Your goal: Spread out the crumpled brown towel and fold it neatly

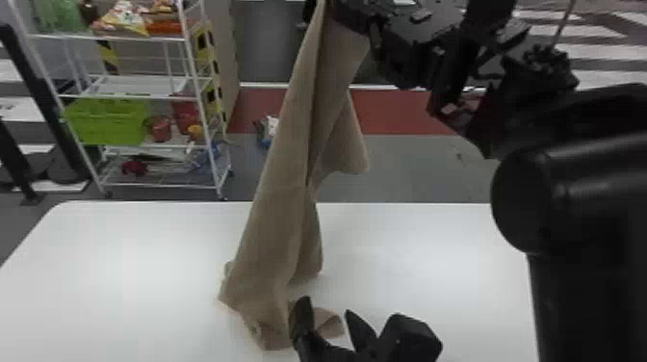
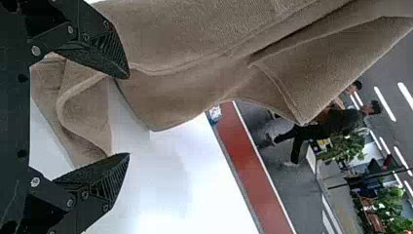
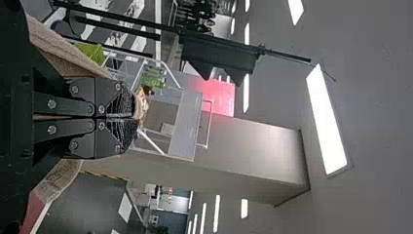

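The white table (image 1: 144,250) bears the brown towel's lower end (image 1: 269,303) (rather rumpled).

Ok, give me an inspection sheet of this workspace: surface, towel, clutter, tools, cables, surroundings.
Surface: white table, bearing the towel's bunched lower end.
Job's things: brown towel hanging in long folds, neither spread nor folded.
Clutter: small item on the floor beyond the table; can't tell what.
Left tool: open, low beside the towel's lower end.
Right tool: shut on the towel, holding it up.
Cables: a thin line above the right arm, possibly a cable; can't confirm.
Surroundings: white rack with a green bin; red floor strip.
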